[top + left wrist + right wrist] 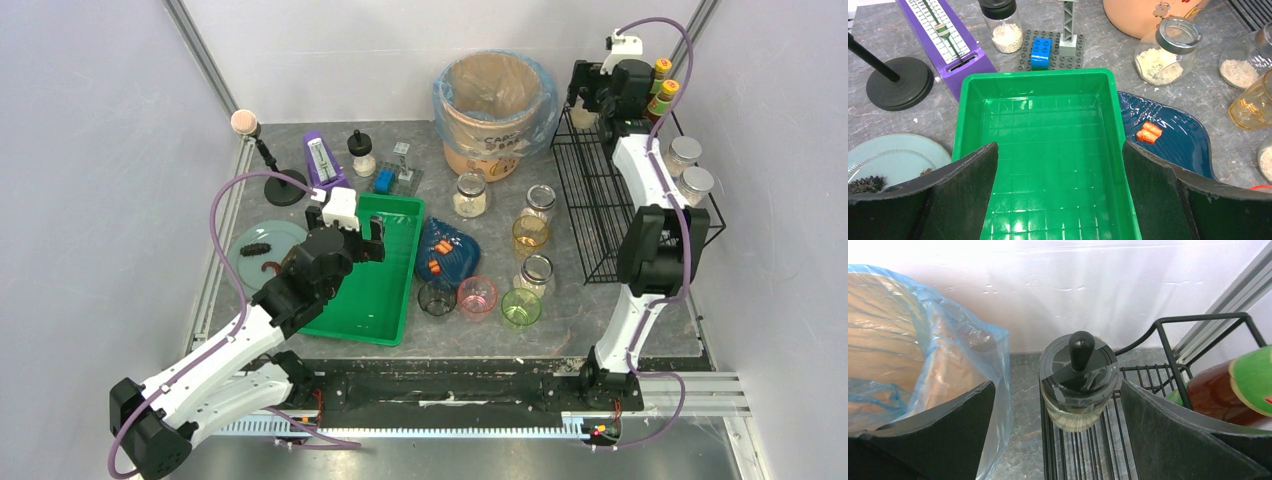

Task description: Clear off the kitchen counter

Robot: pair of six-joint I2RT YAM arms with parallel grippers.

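While the left gripper hangs over the green tray, left of centre in the top view, jaws spread wide and holding nothing, the right gripper sits at upper right, jaws wide either side of a black-lidded glass jar standing on the black wire rack; the kitchen counter fills the middle of that view, crowded with jars and tinted cups

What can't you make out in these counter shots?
1. Top view: the black-lidded jar on the wire rack is mostly hidden beneath the right arm.
2. Left wrist view: the dark spiky item on the pale plate is cut off by one of the fingers.
3. Right wrist view: the red-and-green bottle runs past the right edge.
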